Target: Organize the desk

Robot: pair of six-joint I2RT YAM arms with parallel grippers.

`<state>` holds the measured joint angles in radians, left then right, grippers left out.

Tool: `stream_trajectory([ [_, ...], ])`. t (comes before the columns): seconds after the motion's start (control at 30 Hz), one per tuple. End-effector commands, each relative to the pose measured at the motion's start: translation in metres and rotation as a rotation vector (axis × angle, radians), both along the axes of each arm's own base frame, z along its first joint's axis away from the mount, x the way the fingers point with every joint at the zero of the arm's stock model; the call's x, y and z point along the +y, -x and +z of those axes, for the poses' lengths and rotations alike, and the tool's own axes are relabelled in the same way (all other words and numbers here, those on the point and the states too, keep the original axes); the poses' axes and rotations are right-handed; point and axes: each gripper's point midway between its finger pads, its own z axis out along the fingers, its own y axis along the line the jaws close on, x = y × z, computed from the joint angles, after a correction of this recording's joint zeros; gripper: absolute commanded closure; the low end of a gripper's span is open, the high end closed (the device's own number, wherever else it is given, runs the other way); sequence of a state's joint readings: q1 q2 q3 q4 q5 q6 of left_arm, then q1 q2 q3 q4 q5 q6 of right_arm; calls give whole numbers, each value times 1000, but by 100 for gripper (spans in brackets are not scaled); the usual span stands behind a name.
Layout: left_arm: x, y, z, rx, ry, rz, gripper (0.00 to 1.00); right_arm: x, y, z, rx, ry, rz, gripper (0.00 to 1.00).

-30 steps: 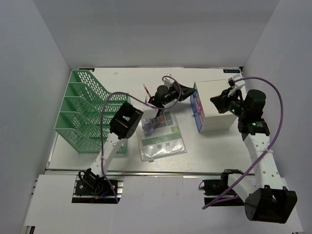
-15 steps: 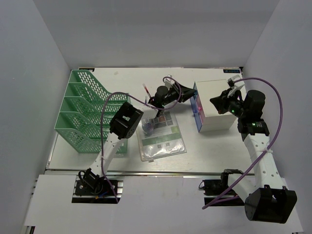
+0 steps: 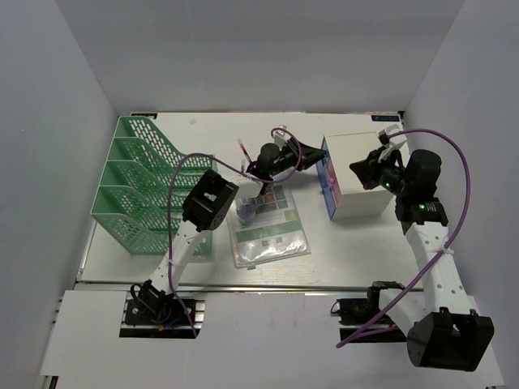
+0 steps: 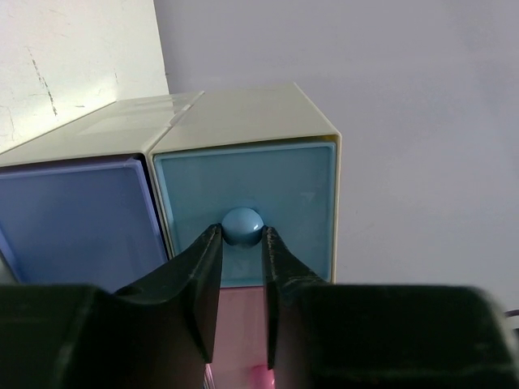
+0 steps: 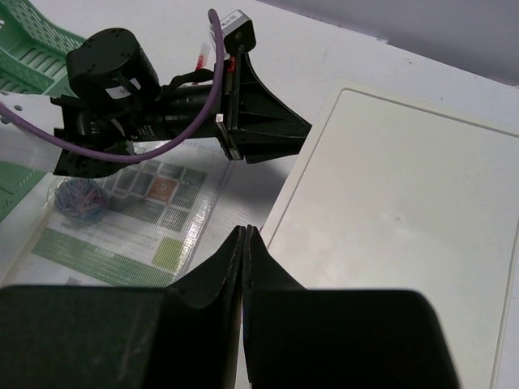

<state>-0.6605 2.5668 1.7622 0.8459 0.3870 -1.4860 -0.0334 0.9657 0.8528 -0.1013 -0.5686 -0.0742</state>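
Observation:
The white desk [image 3: 195, 130] carries a white drawer box [image 3: 361, 174] at the right. In the left wrist view its light blue drawer [image 4: 284, 190] faces me, with a purple drawer [image 4: 73, 219] to the left and a pink one [image 4: 239, 324] below. My left gripper [image 4: 242, 233] is shut on the blue drawer's round knob [image 4: 242, 223]; the top view shows it [image 3: 316, 162] at the box's left face. My right gripper [image 5: 245, 231] is shut and empty, over the box's top [image 5: 405, 203] near its left edge.
A green mesh file rack [image 3: 138, 182] stands at the left. A clear sleeve with a printed sheet [image 3: 268, 227] and a bundle of rubber bands [image 3: 247, 212] lies mid-desk. A small red-tipped item [image 3: 243, 150] lies behind it. White walls enclose three sides.

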Motion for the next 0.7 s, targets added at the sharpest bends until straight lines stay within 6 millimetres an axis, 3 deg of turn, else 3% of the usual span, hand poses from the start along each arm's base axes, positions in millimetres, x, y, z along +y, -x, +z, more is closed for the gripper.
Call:
stream_trajectory([
  [0.0,-1,0,36,-43,35,-5,70,-4,-5,4,-39,14,-12,100],
  [0.27,5,3,46,-47,51,15,86,-4,-6,2,-37,16,-15,100],
  [0.5,34,-4,51,-41,49,52,87,-4,-7,-2,-20,17,-11,100],
  [0.67,67,-10,52,-34,38,83,88,-5,-10,-8,3,20,-15,100],
])
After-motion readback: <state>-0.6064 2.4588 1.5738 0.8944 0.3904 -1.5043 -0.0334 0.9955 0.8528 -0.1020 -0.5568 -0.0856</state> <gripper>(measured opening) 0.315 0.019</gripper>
